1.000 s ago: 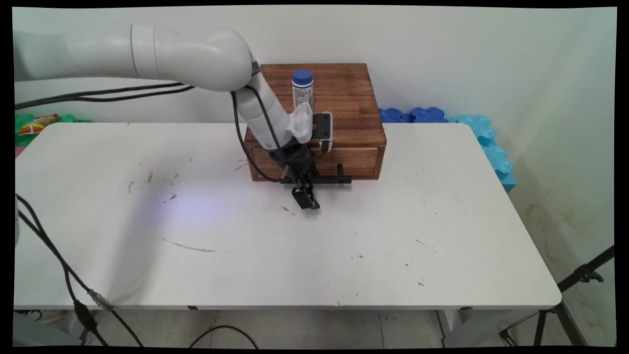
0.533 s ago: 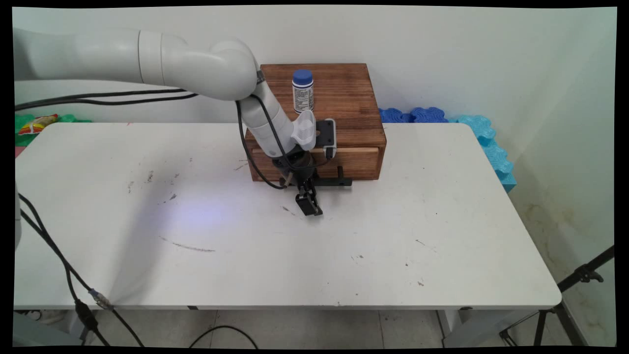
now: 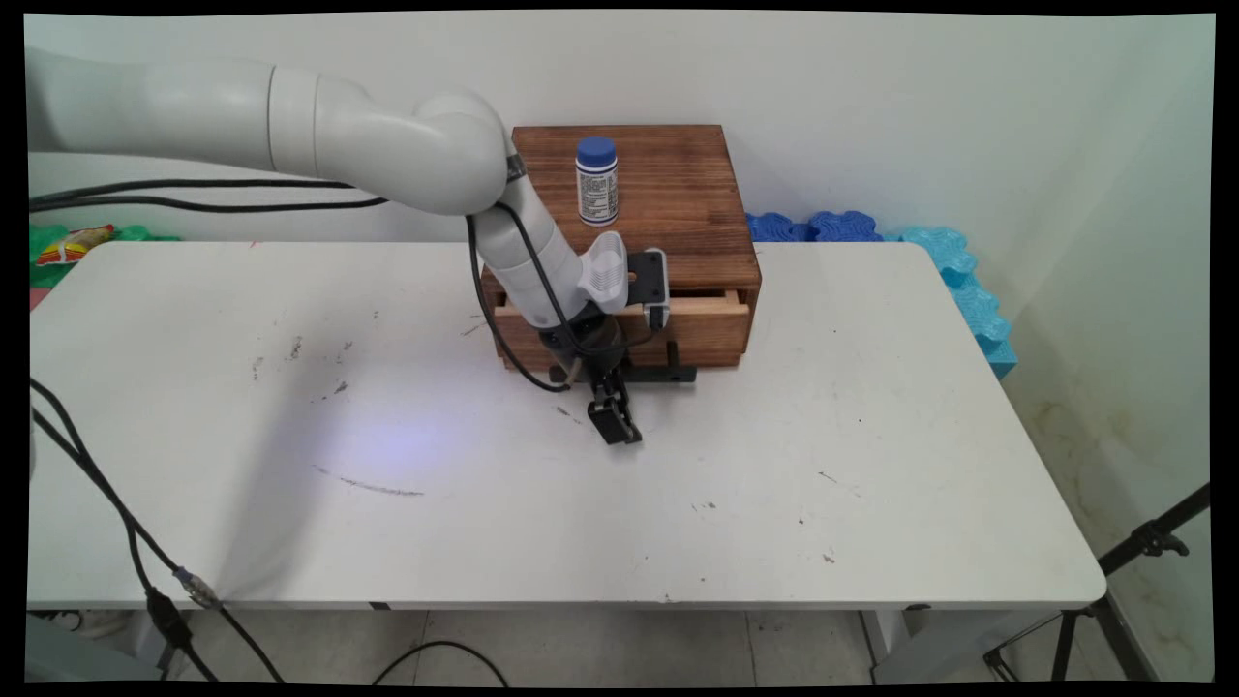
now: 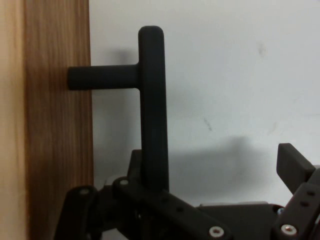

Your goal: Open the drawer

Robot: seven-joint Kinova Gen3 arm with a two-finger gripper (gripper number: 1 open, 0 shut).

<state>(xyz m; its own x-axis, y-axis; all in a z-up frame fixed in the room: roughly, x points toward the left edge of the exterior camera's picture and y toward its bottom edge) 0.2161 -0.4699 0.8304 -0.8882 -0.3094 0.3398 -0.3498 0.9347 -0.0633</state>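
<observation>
A dark wooden box [image 3: 668,194] stands at the table's back middle, its drawer [image 3: 711,329] pulled out a little so a pale rim shows. The drawer's black bar handle [image 3: 668,373] [image 4: 152,110] stands off the front on posts. My gripper [image 3: 619,431] [image 4: 212,162] is open and points down at the table just in front of the drawer. In the hand view the left finger [image 4: 134,157] sits between the drawer front [image 4: 55,125] and the bar, hooked behind it. The right finger [image 4: 295,167] is far off to the side. A white bottle with a blue cap [image 3: 596,182] stands on the box.
Blue foam mats [image 3: 958,271] lie behind the table's right back corner, and green items [image 3: 73,244] at the left back. Black cables [image 3: 106,503] hang over the table's left edge. A tripod leg [image 3: 1142,542] stands at the lower right.
The gripper has moved toward the table's near side with the handle, and the drawer has slid out a little. Its pale upper rim now shows.
</observation>
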